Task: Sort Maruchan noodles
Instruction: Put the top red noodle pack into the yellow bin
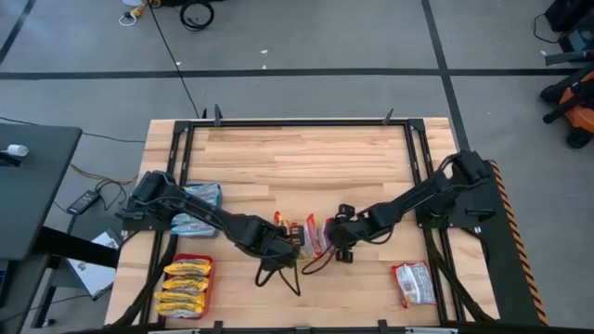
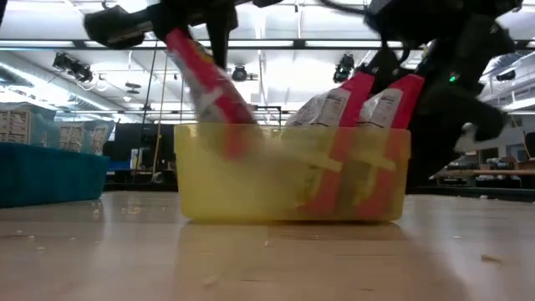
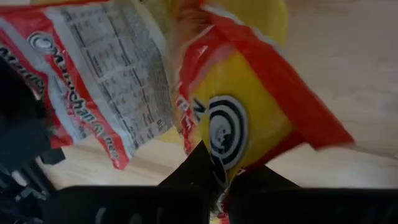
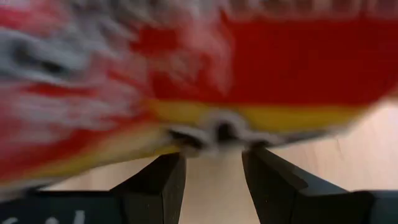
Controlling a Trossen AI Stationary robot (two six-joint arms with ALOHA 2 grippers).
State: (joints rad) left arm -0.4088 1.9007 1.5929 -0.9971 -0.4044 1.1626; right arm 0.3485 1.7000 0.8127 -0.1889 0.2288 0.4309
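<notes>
A yellow see-through tray (image 2: 251,205) stands at the table's middle front. Two red-and-white Maruchan packets (image 2: 334,104) stand leaning in it. My left gripper (image 1: 283,245) is shut on another red-and-yellow packet (image 3: 249,118), which slants down into the tray's left part (image 2: 205,84). My right gripper (image 1: 336,239) is open at the tray's right side. Its fingers (image 4: 168,180) stand just short of a blurred red packet's edge (image 4: 217,132). My left gripper pinches the packet's crimped end edge (image 3: 219,167) between its two fingers, coming slanting down from above. The packet hangs tilted below the fingers, and its lower end (image 2: 238,142) reaches inside the yellow tray. Whether my right gripper touches the packet before it, I cannot tell.
A blue tray (image 1: 200,210) with pale-blue packets sits at the left. A red tray (image 1: 188,286) with yellow packets is at the front left. One red-and-white packet (image 1: 413,284) lies loose at the front right. Bare wood lies toward the far edge.
</notes>
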